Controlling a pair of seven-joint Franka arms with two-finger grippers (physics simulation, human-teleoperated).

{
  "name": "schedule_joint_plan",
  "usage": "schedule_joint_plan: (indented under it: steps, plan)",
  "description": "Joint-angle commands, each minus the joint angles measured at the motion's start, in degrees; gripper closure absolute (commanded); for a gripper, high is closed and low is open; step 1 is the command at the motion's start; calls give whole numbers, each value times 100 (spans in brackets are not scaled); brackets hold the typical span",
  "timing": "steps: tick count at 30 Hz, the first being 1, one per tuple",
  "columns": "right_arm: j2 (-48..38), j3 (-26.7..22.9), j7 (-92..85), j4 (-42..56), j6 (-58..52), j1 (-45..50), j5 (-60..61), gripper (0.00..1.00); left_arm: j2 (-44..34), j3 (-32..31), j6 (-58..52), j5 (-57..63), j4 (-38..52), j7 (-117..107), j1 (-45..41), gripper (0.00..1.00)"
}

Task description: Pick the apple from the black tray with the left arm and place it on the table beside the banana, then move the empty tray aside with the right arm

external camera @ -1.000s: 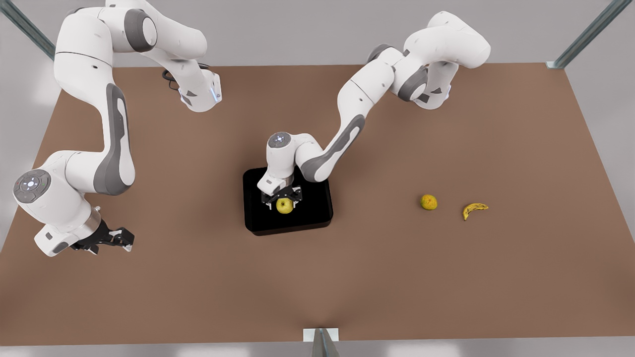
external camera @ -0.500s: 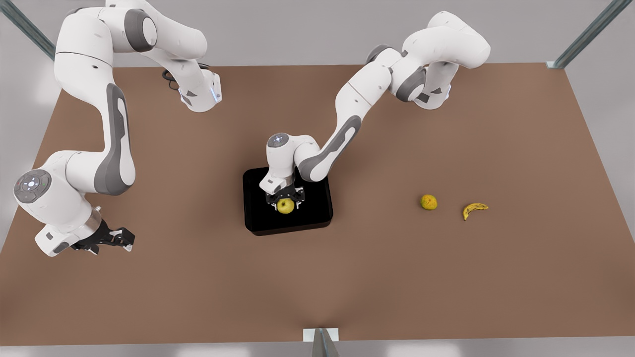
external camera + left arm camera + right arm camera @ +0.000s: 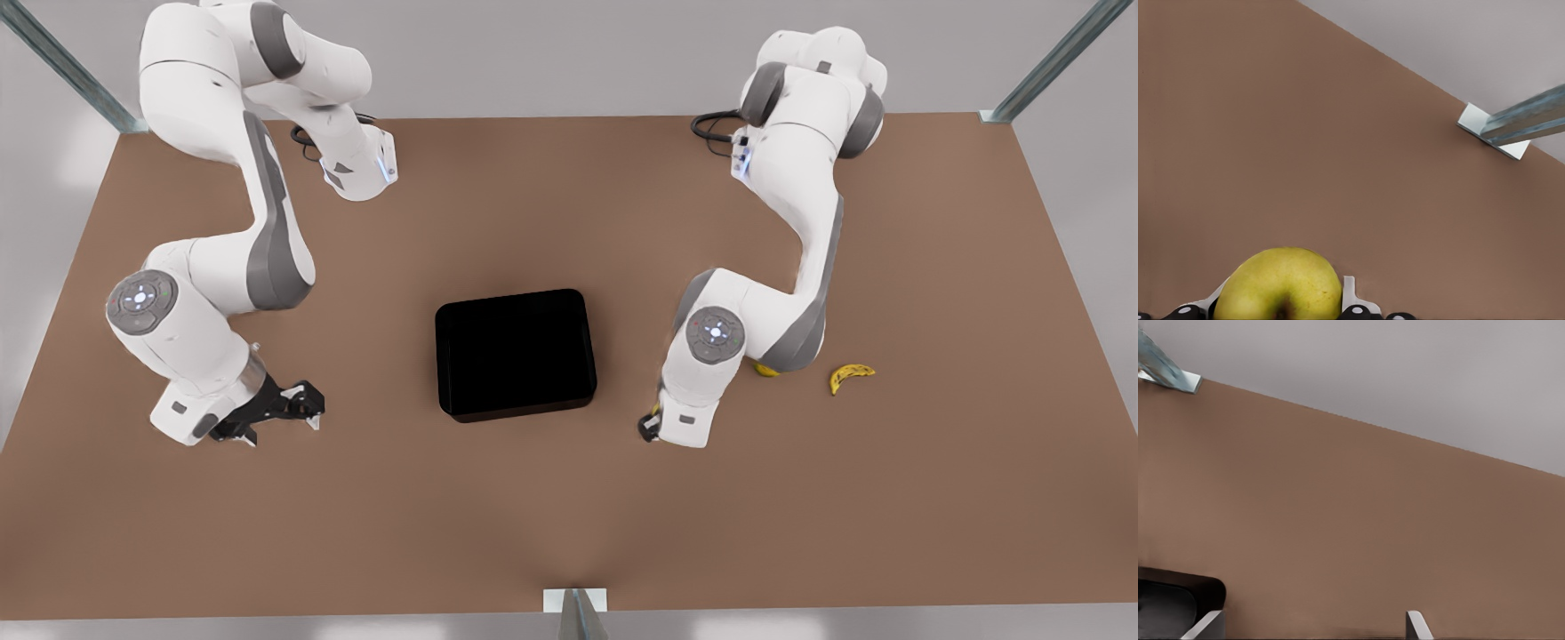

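Lifted off the black tray (image 3: 516, 354), the apple (image 3: 1279, 285) sits clamped in left gripper (image 3: 1281, 308); right gripper (image 3: 298, 409) fingers wide.

Two white arms (image 3: 267, 222) with grey joint bands, black cables at the bases, black grippers.

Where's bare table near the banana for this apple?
Bare table lies beyond the banana toward the front view's right, and nearer the camera. Crowded between banana and orange fruit. Left gripper holds the apple between black tray and banana; right gripper moves open toward the tray.
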Motion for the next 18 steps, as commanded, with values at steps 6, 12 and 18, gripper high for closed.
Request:
schedule_joint_plan:
  steps: [6, 12, 18]
  plan:
    - [-31, 716, 3805, -733, 154, 381, 574, 0, -969, 59, 1209, -124, -3007, 6898, 1678, 23]
    - [-576, 830, 4209, -3080, 2396, 407, 574, 0, -451, 86, 1508, -36, -2963, 6942, 1934, 20]
    - [57, 830, 4034, -3168, 2572, 372, 504, 0, -521, 86, 1429, -45, -2735, 6731, 1907, 0]
